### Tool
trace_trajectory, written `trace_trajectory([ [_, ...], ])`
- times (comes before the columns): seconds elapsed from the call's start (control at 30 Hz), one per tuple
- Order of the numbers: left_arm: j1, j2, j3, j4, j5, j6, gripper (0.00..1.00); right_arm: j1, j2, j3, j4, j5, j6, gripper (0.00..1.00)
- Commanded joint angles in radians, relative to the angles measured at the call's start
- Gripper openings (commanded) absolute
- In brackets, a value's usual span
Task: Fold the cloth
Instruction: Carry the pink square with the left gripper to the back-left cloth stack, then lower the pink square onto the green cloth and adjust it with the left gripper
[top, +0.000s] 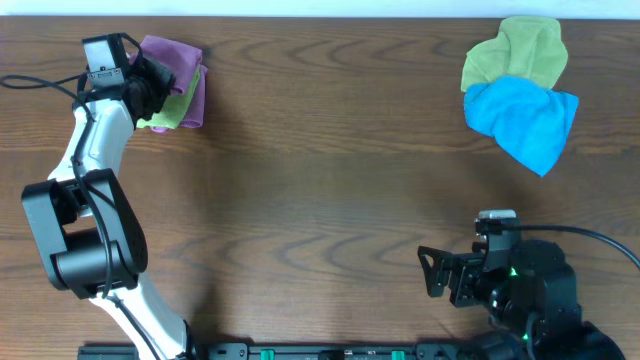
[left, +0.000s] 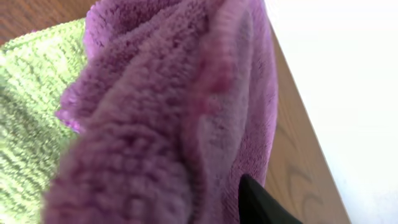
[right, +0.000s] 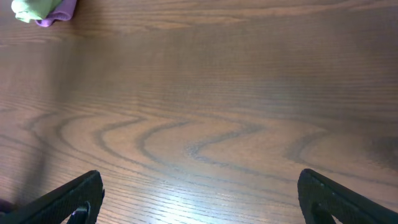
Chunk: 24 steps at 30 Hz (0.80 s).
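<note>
Left end effector (top: 152, 86) buried in the purple cloth (top: 180, 55).
Bunched right against its front, touching; pinched or not, cannot tell. Right end effector (top: 437, 274) spread, empty, well apart. Left clearly nearer.

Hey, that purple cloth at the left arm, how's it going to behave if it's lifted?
Likely floppy: the purple cloth bunches in soft folds in the left wrist view, so it should sag and drape. Probably light, and its fluffy pile looks grippy rather than slippery. It overlaps a green cloth, which could drag along.
</note>
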Motion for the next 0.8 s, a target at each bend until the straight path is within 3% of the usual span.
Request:
trace_trajectory([
  [0.0,0.018,-0.008,0.02,-0.023,-0.005,0.015,0.5,-0.005,-0.003,-0.003,-0.002,0.006,0.013,0.99],
  [0.47,0.046,-0.093,0.02,-0.198,-0.02,0.063,0.57,-0.005,-0.003,-0.003,-0.002,0.006,0.013,0.99],
  [0.77,0.046,-0.213,0.02,-0.295,-0.053,0.124,0.73,-0.005,-0.003,-0.003,-0.002,0.006,0.013,0.99],
])
